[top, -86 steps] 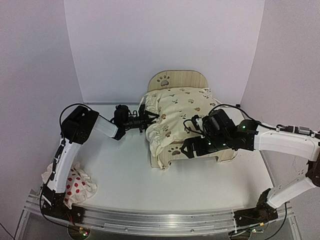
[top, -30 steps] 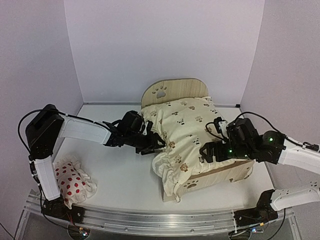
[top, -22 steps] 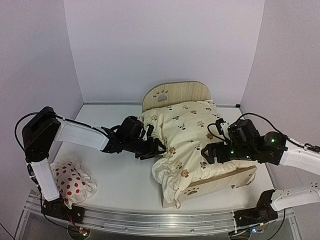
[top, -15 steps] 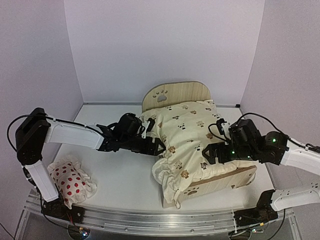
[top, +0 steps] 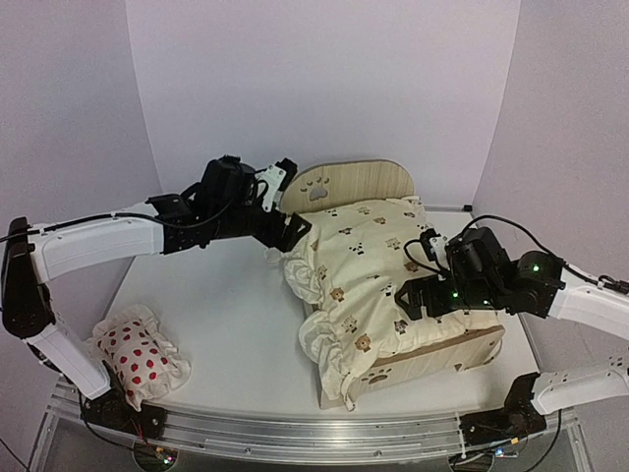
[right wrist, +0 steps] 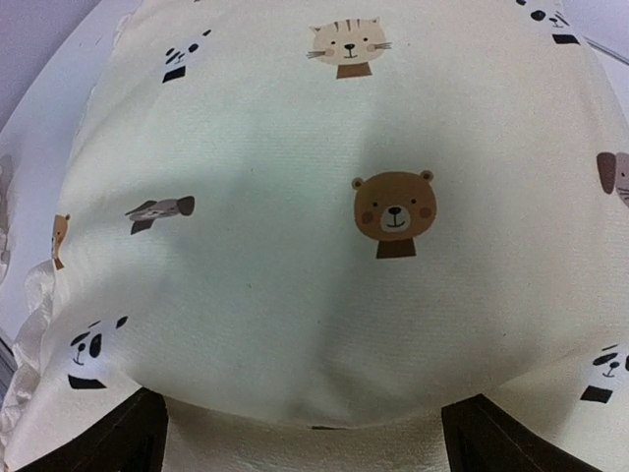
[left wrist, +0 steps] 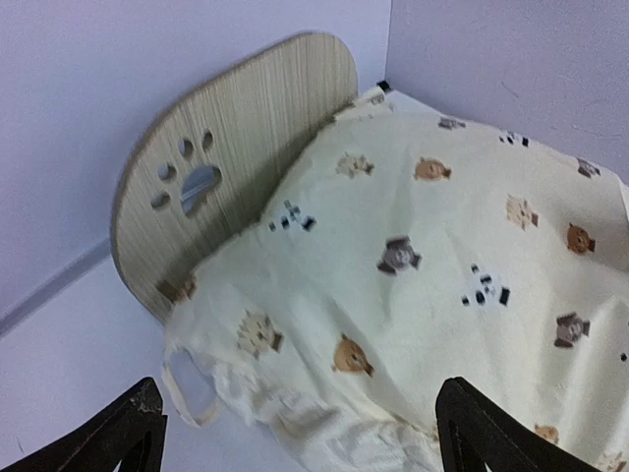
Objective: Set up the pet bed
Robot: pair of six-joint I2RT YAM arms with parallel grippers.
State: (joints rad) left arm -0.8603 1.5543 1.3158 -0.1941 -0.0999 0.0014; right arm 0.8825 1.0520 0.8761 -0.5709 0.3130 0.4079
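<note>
Left pincer (top: pixel 287 228) of mine hangs with its jaws wide apart and nothing between them, at the 9 o'clock side of the pet bed (top: pixel 359 182), close to the headboard. My right pincer (top: pixel 408 300) is spread just as wide at the bed's 3 o'clock side, low over the cushion (top: pixel 364 265). I cannot tell whether its fingers touch the cloth.

The pet bed stands on the right half of the table (top: pixel 216 315), headboard toward 12 o'clock and footboard toward 5 o'clock. The cushion lies over it and spills past the 7 o'clock corner.

Only the overhead view shows the footboard and the spotted pillow (top: pixel 138 354), well apart at the table's 8 o'clock corner. Only my left wrist view shows a tie loop (left wrist: pixel 189 385) hanging from the cushion's edge below the headboard's paw cut-out.

My right wrist view is filled by cushion (right wrist: pixel 295 246); no wood shows there. Both wrist views cut my fingers off at the bottom corners. The cushion hides the bed's base.
</note>
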